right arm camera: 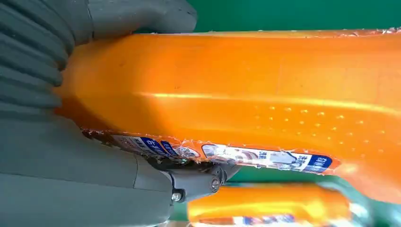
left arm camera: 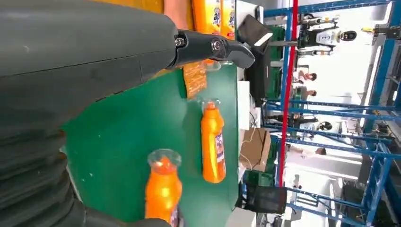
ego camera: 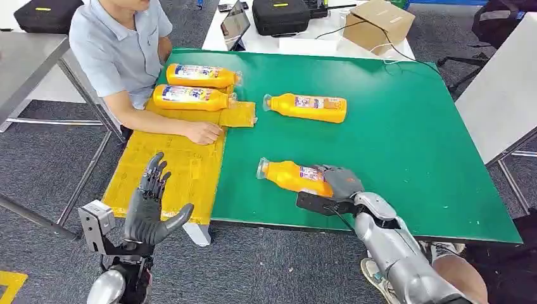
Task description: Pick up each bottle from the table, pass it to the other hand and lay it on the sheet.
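The robot's right hand grasps an orange plastic bottle lying near the green worktop's front edge, ready for handover; its left hand waits released above the yellow sheet, where two bottles lie. Label writing is illegible.

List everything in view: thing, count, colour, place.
Bottles on the sheet: two, orange, lying side by side at the yellow sheet's far end.
Bottles on the table: two, orange, lying on the green top; the near one is in the right hand.
Sheet: one, yellow, along the table's left edge.
Table: one, green.
Black cases: two, beyond the table.
Cardboard box: one, brown, beyond the table.
Person: one, light blue shirt, hand on the sheet.
Left hand: raised, holds nothing.
Right hand: grips the near bottle.
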